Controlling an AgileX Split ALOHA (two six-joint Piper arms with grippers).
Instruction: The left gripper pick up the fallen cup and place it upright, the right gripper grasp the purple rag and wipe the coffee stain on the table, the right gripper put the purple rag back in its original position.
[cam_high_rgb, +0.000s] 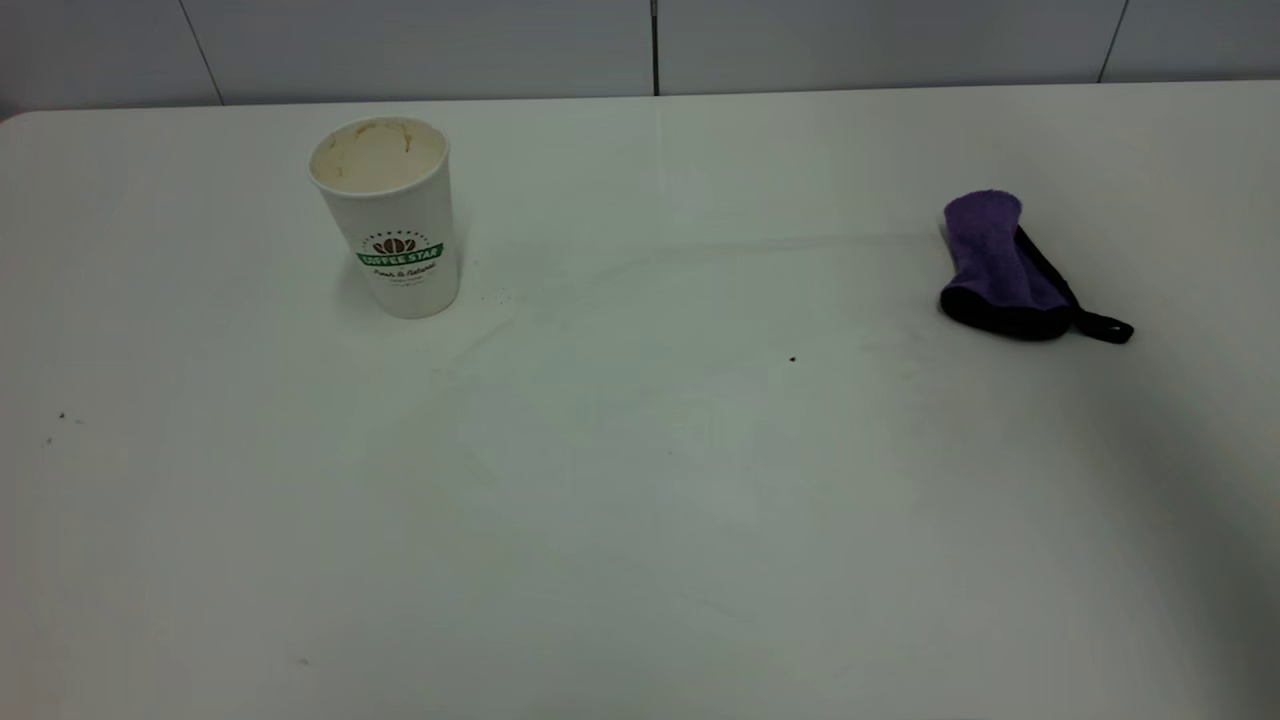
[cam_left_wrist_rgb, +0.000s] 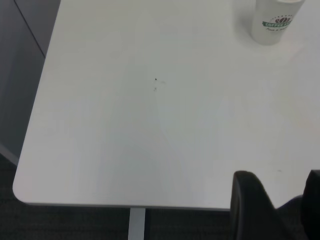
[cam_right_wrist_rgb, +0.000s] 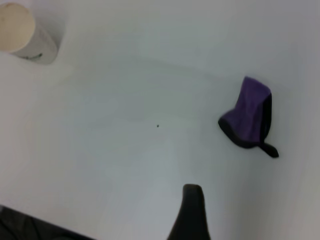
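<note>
The white worktop (cam_high_rgb: 640, 520) fills the foreground of the exterior view, plain with a few tiny dark specks. The cup (cam_high_rgb: 388, 215) stands upright at the far left part, mouth up, its long axis vertical. It is white paper with a green band and a coffee-bean logo facing the camera, and its cream inside has brown stains. The purple rag (cam_high_rgb: 1000, 268) lies flat at the far right part, well apart from the cup. It is fluffy with black edging, its long axis runs from far to near, and its black loop strap points to the right. The left pincer (cam_left_wrist_rgb: 277, 210) hangs over the worktop's edge with its two fingers closed on something dark. Of the right pincer (cam_right_wrist_rgb: 192, 212) only one dark finger shows, so I cannot tell whether it is open or closed, but it is empty.
</note>
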